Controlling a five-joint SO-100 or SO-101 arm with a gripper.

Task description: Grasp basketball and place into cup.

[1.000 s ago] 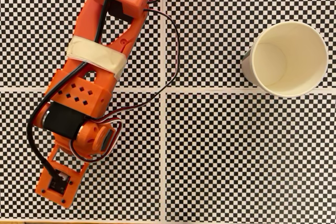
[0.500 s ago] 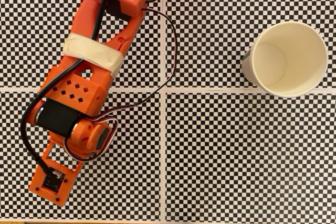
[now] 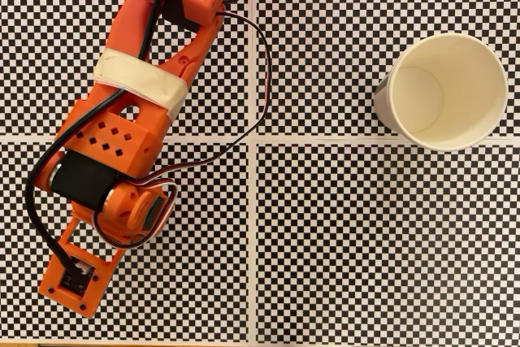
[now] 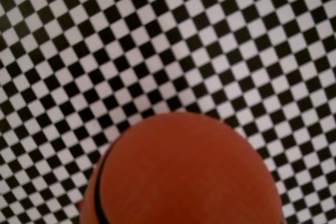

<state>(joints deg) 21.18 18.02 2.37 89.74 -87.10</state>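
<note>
The basketball (image 4: 184, 171), orange-brown with a thin black seam on its left, bulges up from the bottom edge of the wrist view, very close to the camera, with checkered table behind it. No fingers show around it there. In the fixed view my orange arm (image 3: 122, 144) slants from the top centre down to the lower left, and its wrist end (image 3: 77, 274) covers the gripper and the ball. The cup (image 3: 475, 79), cream-white and upright with a pale bare inside, stands at the upper right, far from the arm.
Black-and-white checkerboard sheets (image 3: 366, 241) cover the table, split by white seams. Black and red cables (image 3: 264, 79) loop off the arm's right side. A strip of pale tape (image 3: 138, 80) wraps the arm's middle.
The arm's wrist end has slid a little to the left and slightly up in the fixed view, away from the cup. The cup has not moved.
</note>
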